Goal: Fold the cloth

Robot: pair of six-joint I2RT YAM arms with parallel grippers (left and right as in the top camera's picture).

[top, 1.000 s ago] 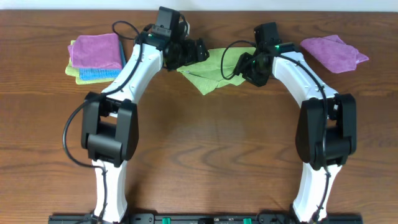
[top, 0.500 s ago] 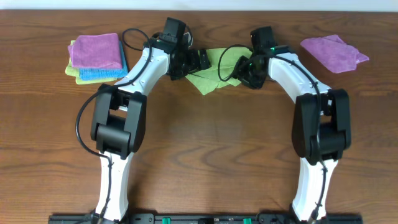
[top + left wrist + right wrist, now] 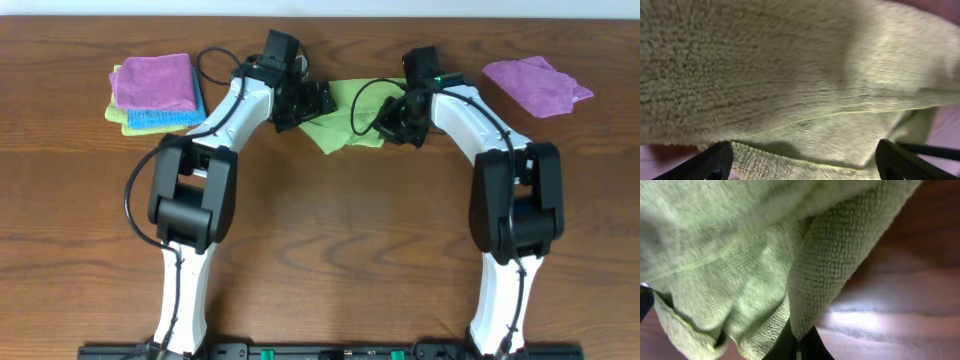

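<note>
The lime-green cloth lies rumpled at the back middle of the table, between my two grippers. My left gripper is at its left edge. In the left wrist view that gripper stands wide open, with a fold of the cloth lying between its fingers. My right gripper is at the cloth's right side. The right wrist view shows it shut, pinching an edge of the cloth that hangs over it.
A stack of folded cloths, purple on blue on green, sits at the back left. A loose purple cloth lies at the back right. The table's far edge runs just behind the grippers.
My right gripper has closed onto the cloth's edge. The left arm lowered toward the cloth's left side and stayed open.
</note>
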